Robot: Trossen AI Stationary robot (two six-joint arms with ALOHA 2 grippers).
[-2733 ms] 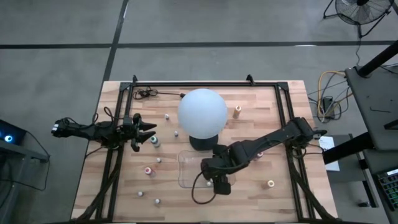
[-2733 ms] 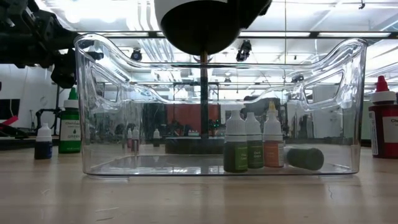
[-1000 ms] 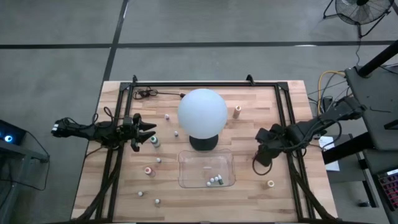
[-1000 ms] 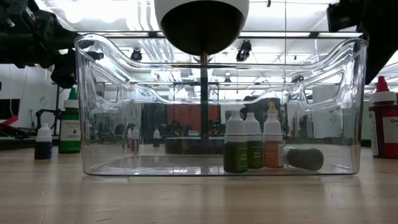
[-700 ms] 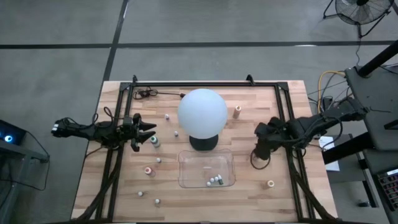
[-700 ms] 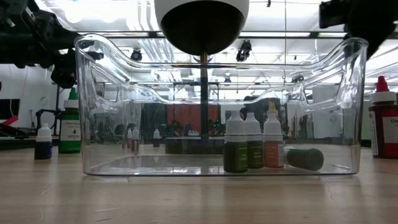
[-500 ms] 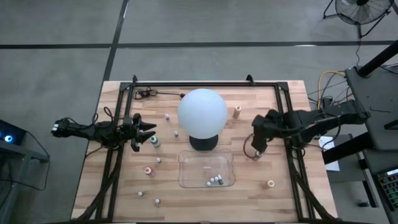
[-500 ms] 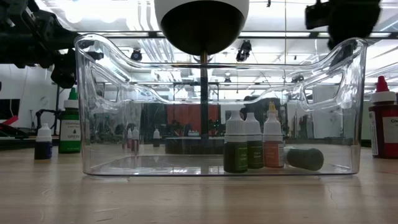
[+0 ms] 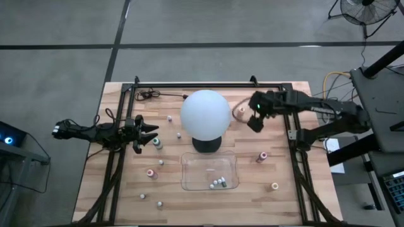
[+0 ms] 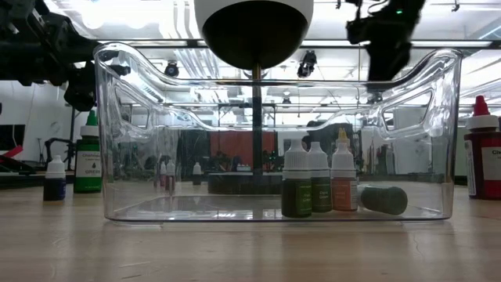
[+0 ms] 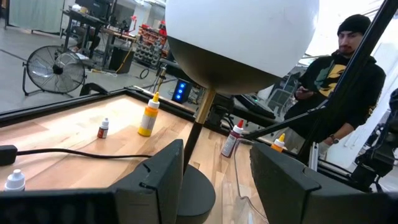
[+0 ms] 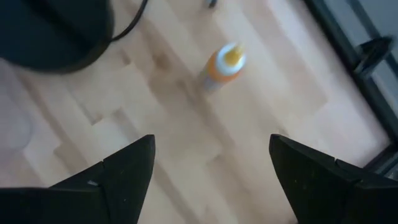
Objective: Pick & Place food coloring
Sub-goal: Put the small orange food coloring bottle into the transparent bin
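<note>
The food coloring is a set of tiny bottles. Several are in the clear tray [image 9: 189,165]: three upright [image 10: 319,186] and one on its side [image 10: 383,199]. Others stand scattered on the wood, among them a teal one [image 9: 157,143], a pink one [image 9: 150,173] and an orange one [image 9: 240,112]. My right gripper [image 9: 254,122] hangs open above the table, just right of the orange bottle [image 12: 222,65], with nothing between its fingers. My left gripper [image 9: 148,132] waits open at the left edge, pointing level toward the white globe [image 9: 205,113].
The globe lamp stands on a dark base [image 9: 206,144] mid-table, just beyond the tray. A pink bottle [image 9: 262,156] and a yellow one [image 9: 274,186] stand on the right. A black frame rail [image 9: 208,85] rims the table. A person [image 11: 345,81] stands beyond the table.
My right gripper has swung from above the tray toward the far edge and the globe, rising a little and turning, and now hangs by the orange bottle. It stays open. A pink bottle on the right, covered by the arm before, now shows.
</note>
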